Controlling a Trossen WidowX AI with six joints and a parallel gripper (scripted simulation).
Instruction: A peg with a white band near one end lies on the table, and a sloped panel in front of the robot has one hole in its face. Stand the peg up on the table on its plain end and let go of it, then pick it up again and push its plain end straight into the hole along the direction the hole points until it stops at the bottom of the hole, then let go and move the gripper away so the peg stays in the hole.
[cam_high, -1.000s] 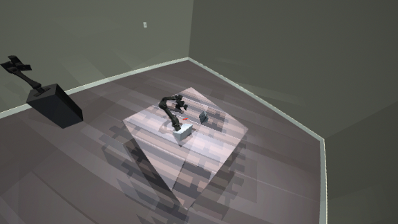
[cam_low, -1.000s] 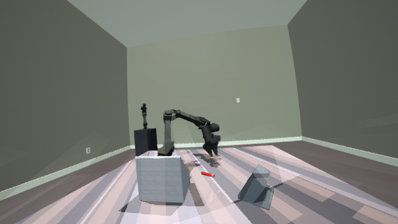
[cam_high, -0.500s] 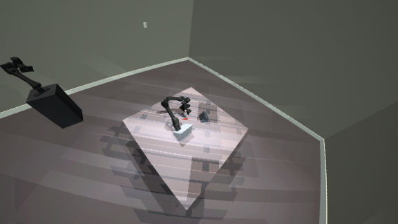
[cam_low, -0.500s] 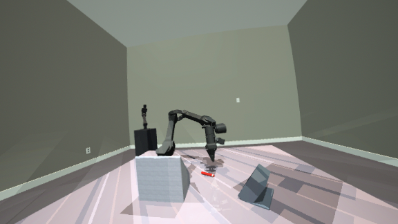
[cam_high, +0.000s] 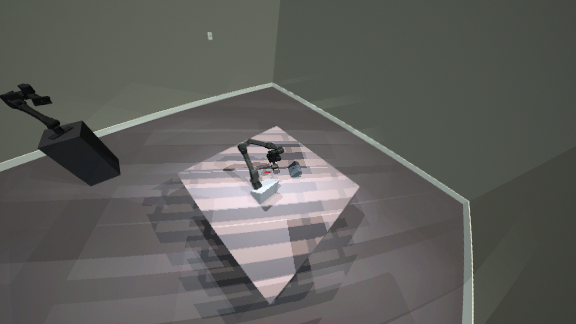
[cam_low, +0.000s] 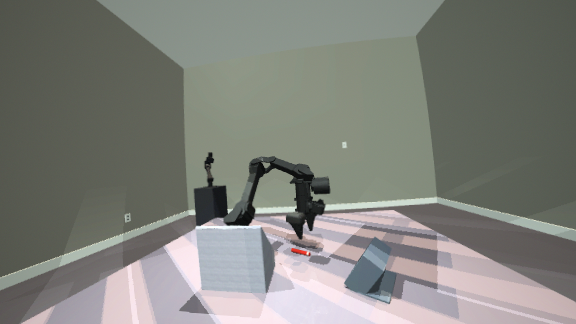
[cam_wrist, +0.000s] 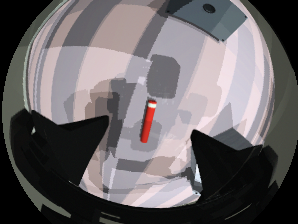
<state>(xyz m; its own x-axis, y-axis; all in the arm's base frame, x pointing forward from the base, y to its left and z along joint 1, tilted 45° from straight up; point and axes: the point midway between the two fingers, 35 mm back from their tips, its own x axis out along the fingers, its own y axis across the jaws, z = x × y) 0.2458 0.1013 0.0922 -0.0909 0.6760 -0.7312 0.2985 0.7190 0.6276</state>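
Grey-blue sloped panel (cam_high: 295, 169) (cam_low: 369, 266) (cam_wrist: 220, 20) near the red peg (cam_high: 268, 172) (cam_low: 300, 252) (cam_wrist: 148, 122), pincer (cam_high: 274, 166) (cam_low: 305, 234) (cam_wrist: 150, 127) spread wide and empty above the table (cam_high: 245, 225) (cam_low: 320, 300) (cam_wrist: 115, 30).

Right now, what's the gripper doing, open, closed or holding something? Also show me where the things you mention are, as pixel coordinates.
Gripper (cam_high: 274, 167) (cam_low: 304, 234) (cam_wrist: 150, 127): wide open, holding nothing; the red peg (cam_high: 268, 172) (cam_low: 300, 252) (cam_wrist: 148, 122) lies on the table (cam_high: 270, 240) (cam_low: 320, 300) (cam_wrist: 110, 60).
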